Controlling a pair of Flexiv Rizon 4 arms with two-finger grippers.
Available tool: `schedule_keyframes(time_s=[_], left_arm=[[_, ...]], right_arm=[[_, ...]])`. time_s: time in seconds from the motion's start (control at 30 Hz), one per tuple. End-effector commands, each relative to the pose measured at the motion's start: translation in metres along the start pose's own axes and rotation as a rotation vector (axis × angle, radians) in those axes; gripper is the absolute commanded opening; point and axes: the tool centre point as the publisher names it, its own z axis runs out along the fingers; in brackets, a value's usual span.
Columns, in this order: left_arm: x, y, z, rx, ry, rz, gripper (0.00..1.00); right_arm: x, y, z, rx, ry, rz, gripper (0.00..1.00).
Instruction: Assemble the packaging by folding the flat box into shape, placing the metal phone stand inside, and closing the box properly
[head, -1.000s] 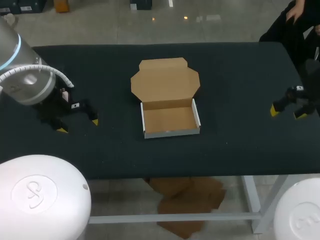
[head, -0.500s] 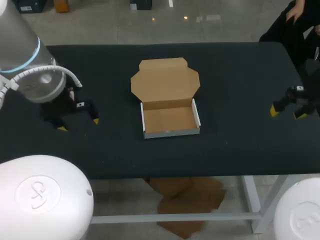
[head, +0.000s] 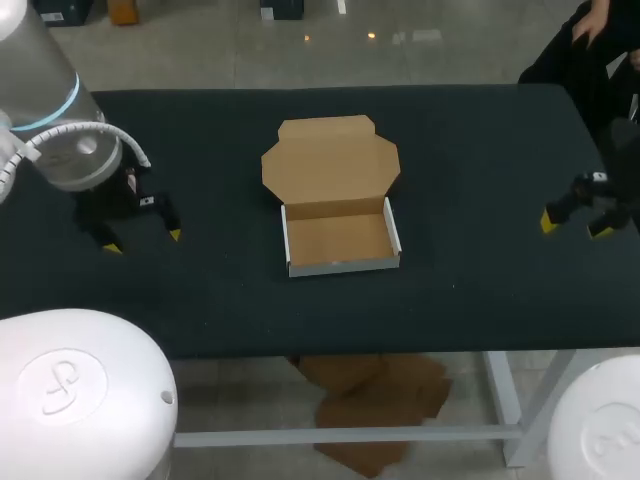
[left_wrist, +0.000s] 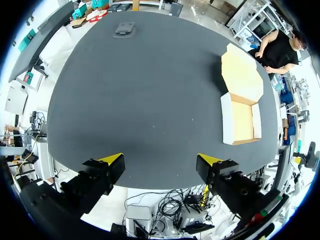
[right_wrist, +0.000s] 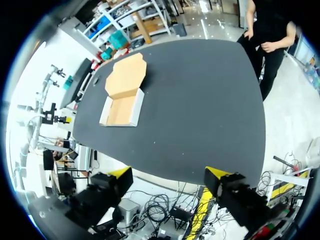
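I have the box (head: 338, 238) folded yet unfilled and unclosed, between my left gripper (head: 143, 240) and right gripper (head: 573, 227), both spread empty

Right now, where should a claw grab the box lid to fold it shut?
The lid, by its far edge, coming from the far side. It leans back open behind the tray, hinged there, so that free edge likely lifts easiest.
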Motion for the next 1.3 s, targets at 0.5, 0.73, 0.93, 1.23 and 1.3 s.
schedule_keyframes(time_s=[0.5, 0.73, 0.93, 1.23, 1.3], left_arm=[[-0.05, -0.086, 0.07, -0.122, -0.019, -0.005, 1.0], [-0.064, -0.109, 0.085, -0.14, -0.048, -0.004, 1.0], [-0.077, -0.124, 0.09, -0.147, -0.06, 0.0, 1.0], [-0.094, -0.145, 0.1, -0.159, -0.091, 0.005, 1.0], [-0.094, -0.145, 0.1, -0.159, -0.091, 0.005, 1.0]], right_arm=[[0.001, 0.0, -0.002, 0.003, -0.001, 0.0, 1.0], [0.001, 0.0, -0.002, 0.003, -0.001, 0.0, 1.0], [0.001, 0.0, -0.002, 0.003, -0.001, 0.0, 1.0], [0.001, 0.0, -0.002, 0.003, -0.001, 0.0, 1.0], [0.001, 0.0, -0.002, 0.003, -0.001, 0.0, 1.0]])
